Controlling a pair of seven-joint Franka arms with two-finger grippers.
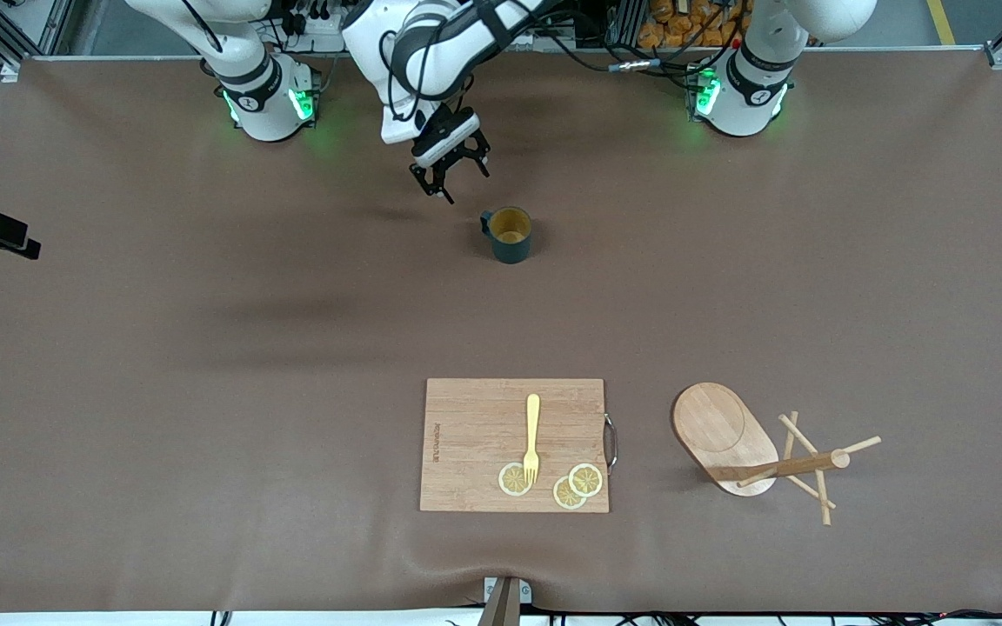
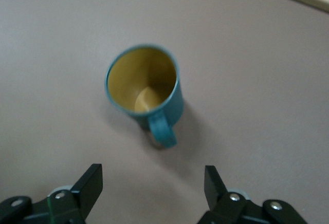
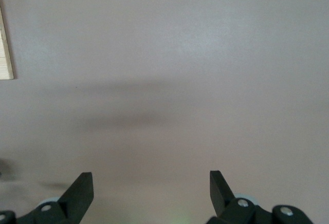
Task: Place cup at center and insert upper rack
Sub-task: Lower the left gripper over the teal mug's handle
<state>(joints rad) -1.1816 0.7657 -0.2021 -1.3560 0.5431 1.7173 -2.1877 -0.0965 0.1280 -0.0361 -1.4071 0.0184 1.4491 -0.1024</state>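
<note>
small dark brand line printed along one edge of the wooden cutting board (image 1: 514,444), too small to read, no other text legible

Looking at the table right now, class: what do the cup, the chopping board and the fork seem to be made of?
Cup: probably glazed ceramic or enamel; smooth teal outside, yellowish inside.
Chopping board: bamboo or light wood; visible strip grain, matte, with a metal handle on one edge.
Fork: likely plastic; uniform pale yellow, though painted wood is possible.

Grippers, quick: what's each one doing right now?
Left gripper: open, holding nothing, above the table beside the cup.
Right gripper: open, holding nothing, over bare table.
</note>
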